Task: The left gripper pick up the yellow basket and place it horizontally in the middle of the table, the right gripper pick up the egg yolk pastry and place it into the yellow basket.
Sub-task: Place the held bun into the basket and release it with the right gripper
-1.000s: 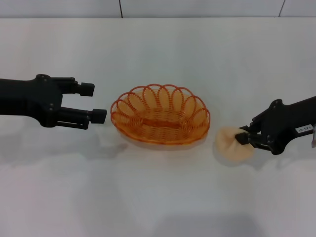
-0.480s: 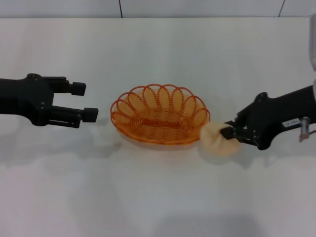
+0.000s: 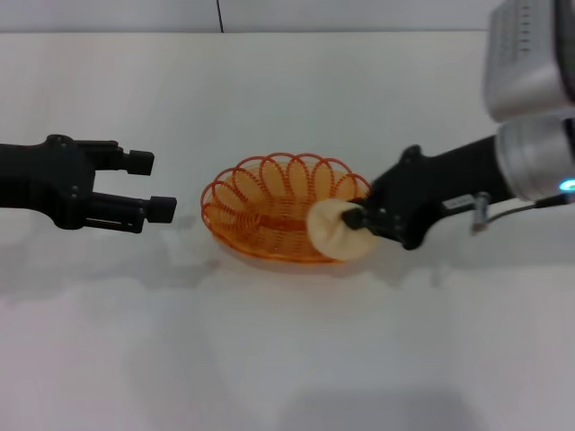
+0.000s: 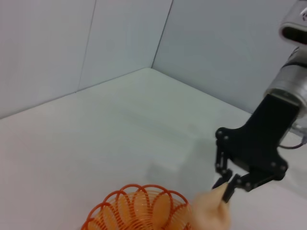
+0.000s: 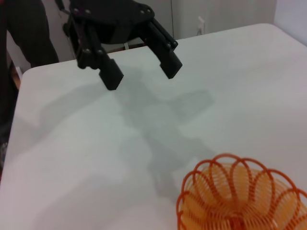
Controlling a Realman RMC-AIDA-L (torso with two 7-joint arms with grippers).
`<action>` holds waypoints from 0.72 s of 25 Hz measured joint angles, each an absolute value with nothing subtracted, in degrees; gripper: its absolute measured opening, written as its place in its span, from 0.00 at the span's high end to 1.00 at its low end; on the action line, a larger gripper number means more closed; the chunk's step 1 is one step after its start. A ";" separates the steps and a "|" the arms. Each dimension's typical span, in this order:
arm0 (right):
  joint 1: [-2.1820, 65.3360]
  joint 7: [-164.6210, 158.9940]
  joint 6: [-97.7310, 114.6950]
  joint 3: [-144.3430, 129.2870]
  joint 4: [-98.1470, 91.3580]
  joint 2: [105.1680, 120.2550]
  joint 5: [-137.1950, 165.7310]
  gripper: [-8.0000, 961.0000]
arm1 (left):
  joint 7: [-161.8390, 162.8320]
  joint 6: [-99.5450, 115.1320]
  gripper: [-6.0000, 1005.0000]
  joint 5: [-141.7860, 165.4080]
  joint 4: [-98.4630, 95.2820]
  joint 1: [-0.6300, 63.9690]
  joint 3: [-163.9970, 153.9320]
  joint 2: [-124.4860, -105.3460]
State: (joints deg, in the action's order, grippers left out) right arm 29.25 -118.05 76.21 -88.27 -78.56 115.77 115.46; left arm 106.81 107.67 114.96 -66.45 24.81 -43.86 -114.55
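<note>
The yellow basket (image 3: 274,208) lies lengthwise at the middle of the white table (image 3: 287,359); it also shows in the left wrist view (image 4: 139,213) and the right wrist view (image 5: 244,199). My right gripper (image 3: 352,218) is shut on the egg yolk pastry (image 3: 334,231) and holds it over the basket's right rim. The left wrist view shows the right gripper (image 4: 226,184) and the pastry (image 4: 211,215) too. My left gripper (image 3: 151,185) is open and empty, a short way left of the basket; it also shows in the right wrist view (image 5: 140,67).
A grey wall (image 3: 287,13) runs behind the table's far edge. The table's corner against the walls shows in the left wrist view (image 4: 151,69).
My right gripper has carried the pastry leftward and up from the table, over the basket's right rim. My left gripper drew back a little to the left, then stayed still.
</note>
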 joint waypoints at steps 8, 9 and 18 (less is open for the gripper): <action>31.44 -116.28 68.15 -92.67 -75.08 115.87 114.25 0.95 | 106.77 107.56 0.14 114.96 -66.45 24.93 -43.85 -114.59; 31.65 -115.90 67.28 -92.86 -74.50 115.89 113.95 0.95 | 106.76 107.54 0.14 114.96 -66.45 24.99 -43.85 -114.59; 33.74 -114.65 61.53 -94.53 -69.38 115.97 113.06 0.95 | 106.80 107.41 0.14 114.96 -66.45 25.41 -43.86 -114.78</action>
